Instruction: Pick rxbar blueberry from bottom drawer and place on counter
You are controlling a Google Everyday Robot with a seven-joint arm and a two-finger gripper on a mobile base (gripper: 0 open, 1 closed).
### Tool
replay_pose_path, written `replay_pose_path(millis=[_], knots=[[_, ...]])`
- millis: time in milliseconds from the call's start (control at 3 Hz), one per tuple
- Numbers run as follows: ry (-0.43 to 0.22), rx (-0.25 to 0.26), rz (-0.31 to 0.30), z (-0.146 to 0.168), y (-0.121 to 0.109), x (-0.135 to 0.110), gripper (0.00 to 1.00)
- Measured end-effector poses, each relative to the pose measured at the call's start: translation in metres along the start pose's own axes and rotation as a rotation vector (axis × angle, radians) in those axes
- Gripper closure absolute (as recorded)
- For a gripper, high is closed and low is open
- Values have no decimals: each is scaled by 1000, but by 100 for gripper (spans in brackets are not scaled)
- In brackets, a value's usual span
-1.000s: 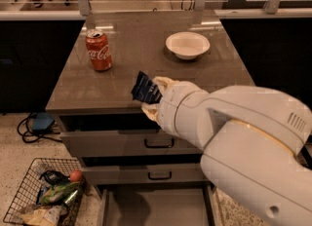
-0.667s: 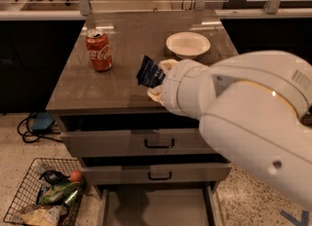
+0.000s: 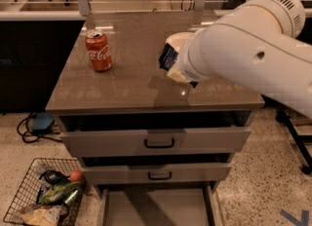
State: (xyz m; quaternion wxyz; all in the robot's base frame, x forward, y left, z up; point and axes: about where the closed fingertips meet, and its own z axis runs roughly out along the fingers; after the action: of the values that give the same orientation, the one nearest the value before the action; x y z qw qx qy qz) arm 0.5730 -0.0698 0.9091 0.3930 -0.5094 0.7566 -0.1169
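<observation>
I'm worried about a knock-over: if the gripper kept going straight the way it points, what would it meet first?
Likely the counter top. The gripper, over the counter holding the rxbar blueberry, points slantingly down toward it, though depth is unclear.

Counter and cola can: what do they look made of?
Counter: likely polished stone, glossy grey-brown with reflections. Cola can: seemingly painted metal, red with shiny rim. Gripper, over the counter's middle, holds the rxbar blueberry, whose dark wrapper looks like film.
</observation>
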Motion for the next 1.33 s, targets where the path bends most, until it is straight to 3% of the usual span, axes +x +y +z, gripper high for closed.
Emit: replay_pose_path(millis=[667,1000,1333], knots=[[136,-129,115,45,-15,67,100],[154,-168,149,51,-13,82,88],[155,-169,149,51,-13,82,66]])
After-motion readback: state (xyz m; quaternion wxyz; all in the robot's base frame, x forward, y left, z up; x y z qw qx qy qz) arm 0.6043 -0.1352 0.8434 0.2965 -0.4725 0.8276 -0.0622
